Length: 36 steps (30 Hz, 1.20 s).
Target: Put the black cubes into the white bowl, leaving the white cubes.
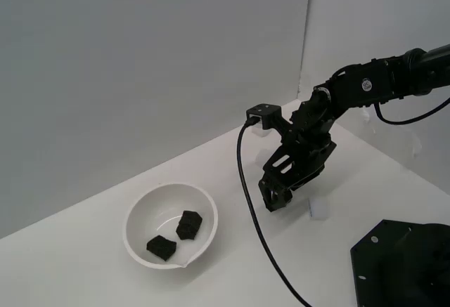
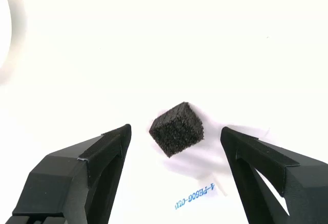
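Hovering open around the corner-on third black cube at frame centre, the tool risks squeezing edges and ejecting it.

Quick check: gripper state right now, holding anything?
Gripper: open, holding nothing; a black cube sits between the spread fingers, untouched.

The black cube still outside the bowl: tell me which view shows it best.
The wrist view. The loose black cube sits sharp and unblocked on the white surface between the open gripper fingers. In the exterior view the gripper hides it; only the two cubes in the white bowl show there.
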Each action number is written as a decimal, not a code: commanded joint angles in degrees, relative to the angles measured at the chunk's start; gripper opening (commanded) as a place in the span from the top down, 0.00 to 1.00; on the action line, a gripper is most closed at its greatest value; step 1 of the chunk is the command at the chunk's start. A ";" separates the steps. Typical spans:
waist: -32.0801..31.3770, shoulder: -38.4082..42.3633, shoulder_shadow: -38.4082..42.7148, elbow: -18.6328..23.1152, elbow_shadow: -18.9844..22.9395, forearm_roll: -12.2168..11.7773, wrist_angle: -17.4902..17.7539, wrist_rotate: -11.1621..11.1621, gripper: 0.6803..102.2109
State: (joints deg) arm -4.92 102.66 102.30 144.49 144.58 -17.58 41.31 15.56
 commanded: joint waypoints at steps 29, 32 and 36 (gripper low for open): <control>-1.14 11.25 11.43 -3.16 -3.52 -0.09 3.60 0.26 0.98; -1.14 14.68 14.94 -5.36 -5.63 -0.09 5.54 0.09 0.98; -1.41 18.72 18.90 -8.00 -8.26 -0.62 7.47 -0.09 0.98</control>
State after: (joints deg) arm -5.98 119.18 118.74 138.43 138.69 -17.14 47.64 15.03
